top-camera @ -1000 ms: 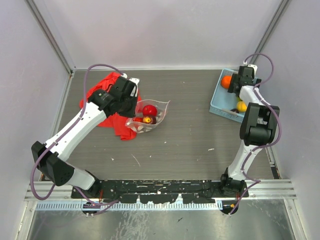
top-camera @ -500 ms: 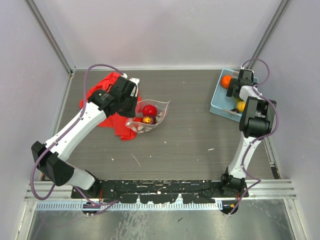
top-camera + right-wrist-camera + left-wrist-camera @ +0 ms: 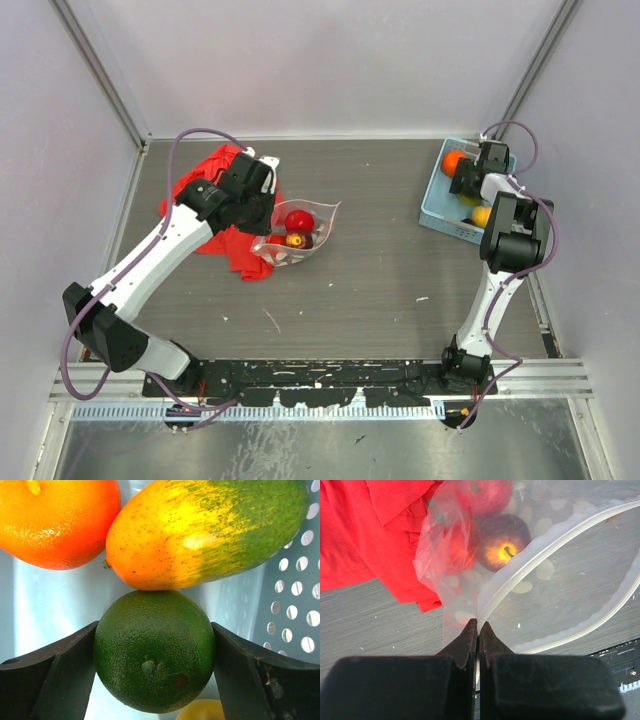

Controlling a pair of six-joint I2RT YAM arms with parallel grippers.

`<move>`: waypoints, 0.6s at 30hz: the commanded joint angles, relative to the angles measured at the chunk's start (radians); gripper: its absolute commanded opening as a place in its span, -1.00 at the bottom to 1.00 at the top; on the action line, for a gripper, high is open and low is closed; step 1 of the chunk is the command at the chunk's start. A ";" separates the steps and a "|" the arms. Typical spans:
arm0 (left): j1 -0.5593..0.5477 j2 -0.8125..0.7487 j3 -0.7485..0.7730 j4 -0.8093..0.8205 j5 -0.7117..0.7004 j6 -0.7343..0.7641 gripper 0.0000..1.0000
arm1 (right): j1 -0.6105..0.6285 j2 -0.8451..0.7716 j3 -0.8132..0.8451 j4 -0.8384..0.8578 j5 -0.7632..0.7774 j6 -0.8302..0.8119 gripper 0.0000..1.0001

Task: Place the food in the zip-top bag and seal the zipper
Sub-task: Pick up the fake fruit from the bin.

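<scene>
The zip-top bag (image 3: 300, 232) lies open by the red cloth, with a red apple (image 3: 487, 492) and a dark red-yellow apple (image 3: 502, 542) inside. My left gripper (image 3: 478, 622) is shut on the bag's edge where the zipper (image 3: 545, 545) begins, and the mouth gapes to the right. My right gripper (image 3: 154, 630) is down in the light blue basket (image 3: 437, 205). Its fingers press both sides of a green lime (image 3: 155, 660). A yellow-green mango (image 3: 210, 530) touches the lime's top, and an orange (image 3: 55, 520) lies to the left.
A crumpled red cloth (image 3: 215, 170) lies under and behind the bag at the left. The basket's perforated wall (image 3: 295, 615) stands close on the right of my right fingers. A yellow fruit (image 3: 202, 711) sits beneath the lime.
My right gripper has sunk a little deeper into the basket and its fingers have drawn in against the green lime. The left arm and the bag have not moved.
</scene>
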 commanded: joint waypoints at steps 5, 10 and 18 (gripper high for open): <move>0.005 -0.022 0.005 0.040 0.023 0.000 -1.00 | -0.005 -0.072 -0.012 0.026 -0.043 0.026 0.42; 0.005 -0.027 0.005 0.041 0.031 -0.001 -1.00 | -0.004 -0.150 -0.045 0.022 -0.053 0.048 0.20; 0.006 -0.036 0.004 0.048 0.067 -0.005 -1.00 | 0.017 -0.299 -0.101 0.007 -0.041 0.094 0.12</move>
